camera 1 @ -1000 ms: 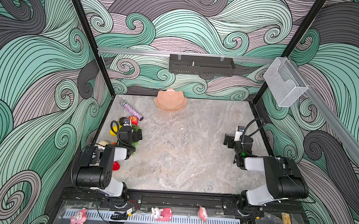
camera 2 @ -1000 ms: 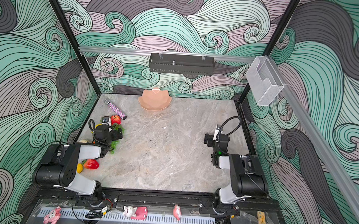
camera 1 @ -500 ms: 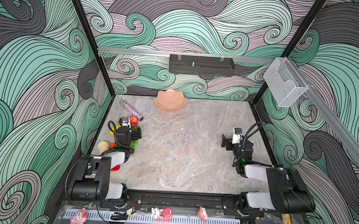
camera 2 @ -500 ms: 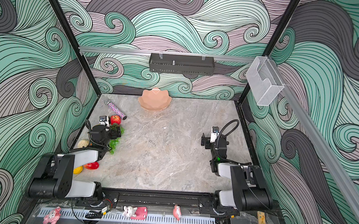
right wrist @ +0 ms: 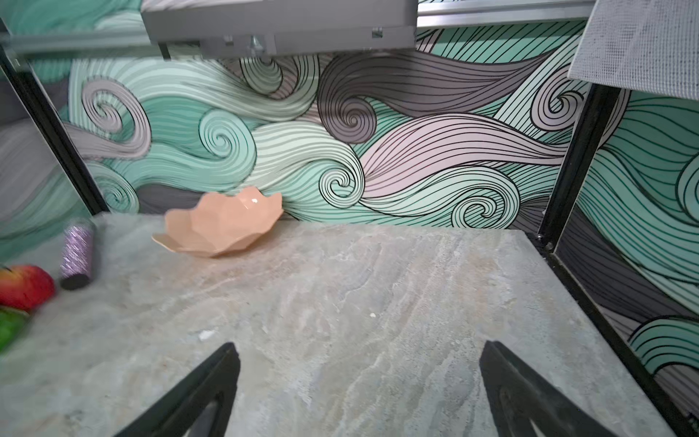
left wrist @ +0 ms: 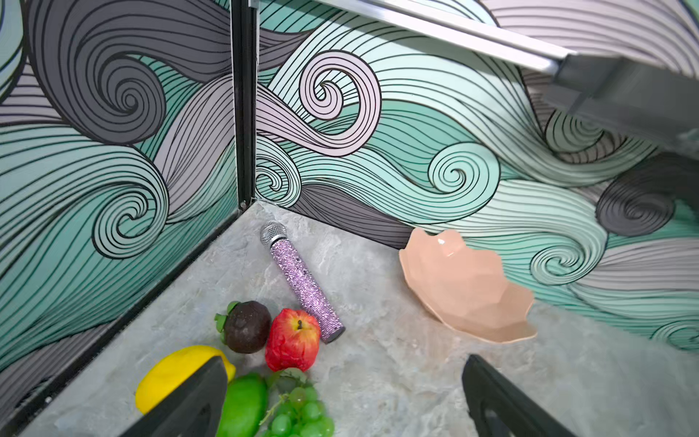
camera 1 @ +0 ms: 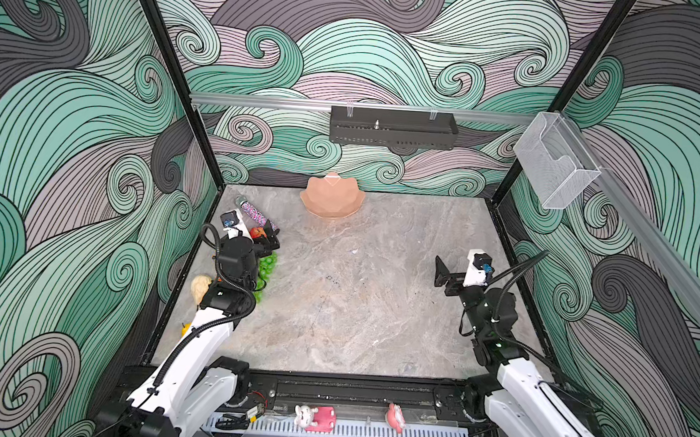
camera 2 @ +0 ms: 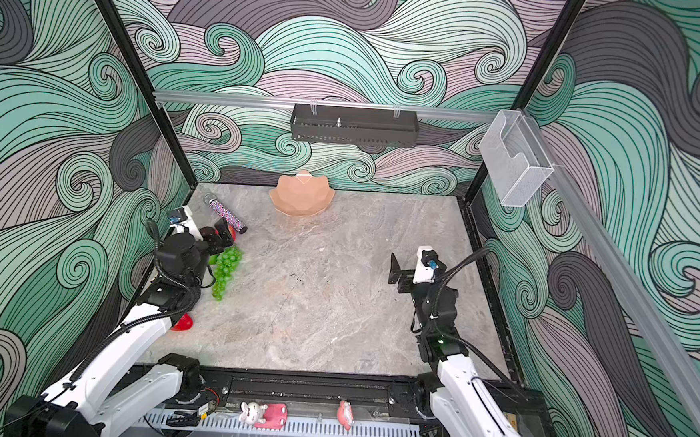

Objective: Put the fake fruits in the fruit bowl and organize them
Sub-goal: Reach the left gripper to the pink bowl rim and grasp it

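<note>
The salmon-pink fruit bowl [camera 1: 332, 199] [camera 2: 301, 200] [left wrist: 465, 287] [right wrist: 223, 223] rests tilted against the back wall and holds nothing. The fake fruits lie along the left wall. A red apple [left wrist: 291, 338], a dark mangosteen [left wrist: 247, 327], a lemon [left wrist: 177, 372], a green lime [left wrist: 242, 405] and a grape bunch [left wrist: 302, 412] [camera 2: 225, 270] cluster together. A cream pear [camera 1: 200, 287] and a red fruit [camera 2: 181, 322] lie nearer the front. My left gripper [left wrist: 346, 359] [camera 1: 270, 239] hangs open high over the cluster, by the apple. My right gripper [right wrist: 359, 344] [camera 1: 444, 277] is open over bare table on the right.
A sparkly purple microphone-like tube [left wrist: 302, 282] [camera 1: 255, 213] lies beside the apple, towards the back left corner. A black shelf [camera 1: 393, 127] hangs on the back wall and a clear box [camera 1: 551, 161] on the right wall. Small pink toys [camera 1: 315, 417] sit on the front rail.
Both arms have stretched out from their folded pose. The left gripper moved back along the fruit cluster towards the apple, and the right gripper rose and shifted slightly inward. Both stayed open.
</note>
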You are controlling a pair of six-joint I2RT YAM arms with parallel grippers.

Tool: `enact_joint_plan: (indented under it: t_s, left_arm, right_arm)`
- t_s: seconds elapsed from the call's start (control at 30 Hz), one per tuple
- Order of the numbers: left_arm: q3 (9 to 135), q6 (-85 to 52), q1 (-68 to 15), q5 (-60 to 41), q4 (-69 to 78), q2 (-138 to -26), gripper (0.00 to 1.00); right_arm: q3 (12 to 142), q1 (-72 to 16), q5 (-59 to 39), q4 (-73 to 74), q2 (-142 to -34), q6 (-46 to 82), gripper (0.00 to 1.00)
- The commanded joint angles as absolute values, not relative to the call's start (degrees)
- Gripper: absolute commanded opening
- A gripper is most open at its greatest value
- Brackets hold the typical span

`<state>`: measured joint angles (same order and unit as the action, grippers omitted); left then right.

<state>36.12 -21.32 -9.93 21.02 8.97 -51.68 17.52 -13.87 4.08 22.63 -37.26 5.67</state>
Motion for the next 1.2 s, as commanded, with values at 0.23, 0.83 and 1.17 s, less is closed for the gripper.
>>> enact_joint_plan:
  t_s: [0.23,0.83,1.17]
  left_arm:
    - [48.28,-32.24,-9.43,1.61,2.1,-72.64,0.99]
    - [97.31,-46.47,-9.49,-11.86,-21.03,-123.78,0.75]
    - [110.47,-48.16,-9.4,-10.85,-23.73,-135.16,0.56]
  right_arm:
    - [10.29,-13.97,3.76,8.3,-18.43,26.11,1.0]
    - [11.24,-14.27,-3.6,17.14,-37.06,27.93,1.0]
    - [11.6,-14.59,-5.37,19.86,-41.69,28.66,1.0]
